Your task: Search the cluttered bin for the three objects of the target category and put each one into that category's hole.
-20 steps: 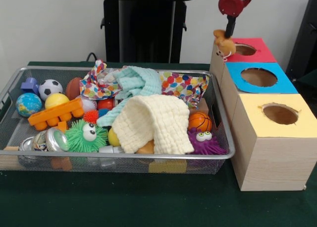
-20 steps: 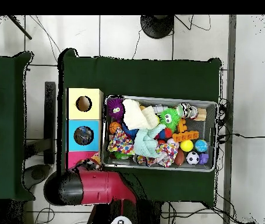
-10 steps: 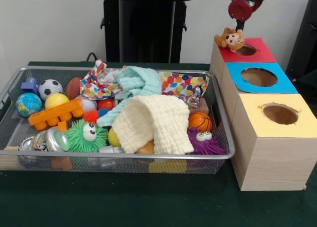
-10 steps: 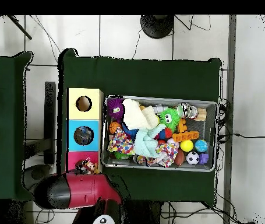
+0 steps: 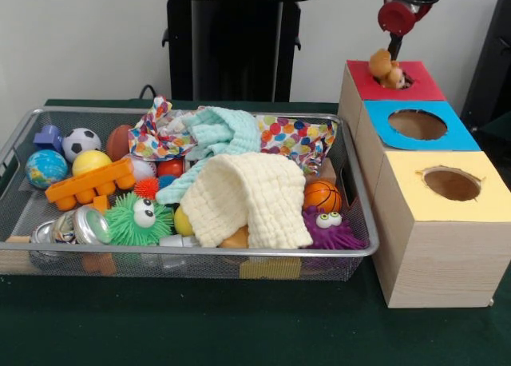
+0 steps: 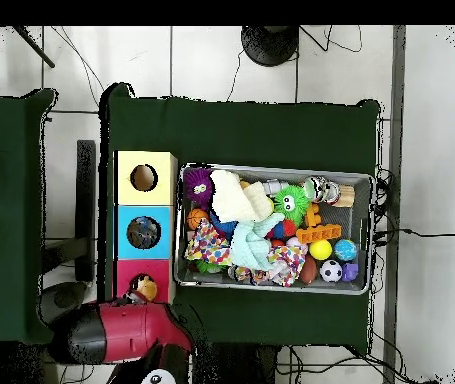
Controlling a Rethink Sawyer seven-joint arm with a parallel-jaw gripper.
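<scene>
Over at the left of my front view, the wire mesh bin sits on the green tabletop, packed with a globe ball, a soccer ball, an orange block toy, a green fuzzy creature, a cream cloth, a mint cloth, a mini basketball and a purple googly-eyed toy. Just right of the bin stand three boxes in a row: yellow-topped box nearest the camera, blue-topped box behind it, red-topped box farthest. A small tan plush animal rests at the rim of the red box's hole, partly sunk in. My gripper hangs directly above it, its tip at the plush; I cannot tell whether the fingers are clamped on it or spread.
</scene>
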